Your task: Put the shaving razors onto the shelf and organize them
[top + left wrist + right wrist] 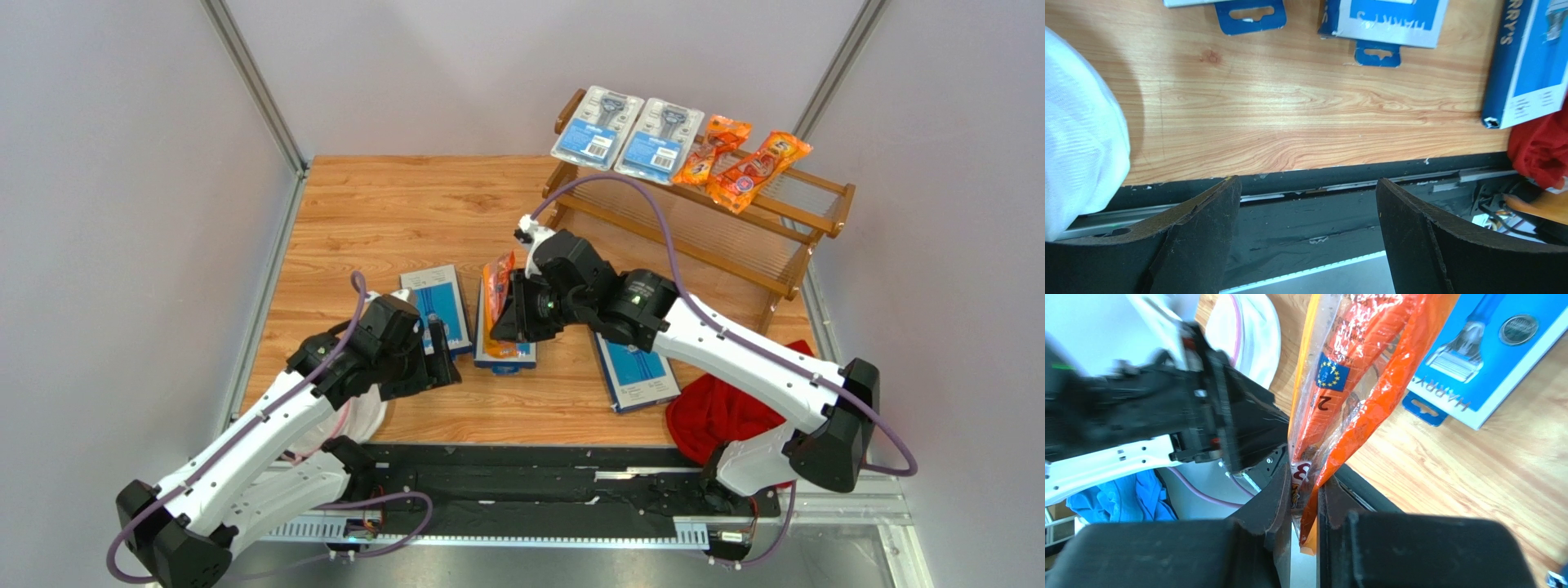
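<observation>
Shelf (844,206) top tier already carries two blister packs (597,125), two orange bags (711,150). Your right fingers (1272,502) pinch third orange bag (1352,386), upright over middle blue box (505,353) on desk (368,208). Your left fingers (1198,233) spread wide, empty. Left for you: this bag plus three blue boxes.

A light brown wooden table top (368,221) fills the middle, with plain grey walls (123,184) on three sides. A crumpled red cloth (718,417) lies at the near right corner of the table. A soft white net bag (1075,135) sits near the left corner. A long black strip (528,472) runs along the near edge, touching both. A bit of crumpled blue cloth (1137,496) shows past the table's edge.
</observation>
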Tool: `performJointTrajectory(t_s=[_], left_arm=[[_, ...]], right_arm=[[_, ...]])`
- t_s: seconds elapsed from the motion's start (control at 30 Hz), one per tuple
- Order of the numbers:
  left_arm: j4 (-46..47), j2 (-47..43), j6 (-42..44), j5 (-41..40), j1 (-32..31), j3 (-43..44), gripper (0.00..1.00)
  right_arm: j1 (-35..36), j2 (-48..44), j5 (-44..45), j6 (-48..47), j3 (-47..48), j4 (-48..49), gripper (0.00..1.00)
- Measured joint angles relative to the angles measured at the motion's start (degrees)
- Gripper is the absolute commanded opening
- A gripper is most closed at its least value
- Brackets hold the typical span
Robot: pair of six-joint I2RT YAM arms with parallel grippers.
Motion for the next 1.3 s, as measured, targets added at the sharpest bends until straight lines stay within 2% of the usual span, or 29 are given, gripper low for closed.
performJointTrajectory(t_s=[0.23, 0.63, 0.97, 1.3], left_arm=[[2.60, 0.46, -0.02, 2.34, 0.00, -4.72, 0.89], [4.85, 0.04, 0.02, 3.80, 0.00, -6.01, 0.89], [5.29, 0.74, 0.79, 4.68, 0.00, -7.41, 0.89], [6.36, 2.19, 1.73, 5.16, 0.00, -7.41, 0.89]], right_arm=[[-7.52, -2.60, -2.60, -2.99, 6.58, -4.96, 0.00], [-25.90, -3.17, -8.50, -9.94, 27.61, -17.88, 0.00], [-44.52, -3.17, -17.11, -11.69, 33.03, -23.71, 0.00], [-64.13, -2.86, -26.38, -13.35, 34.21, -26.88, 0.00]])
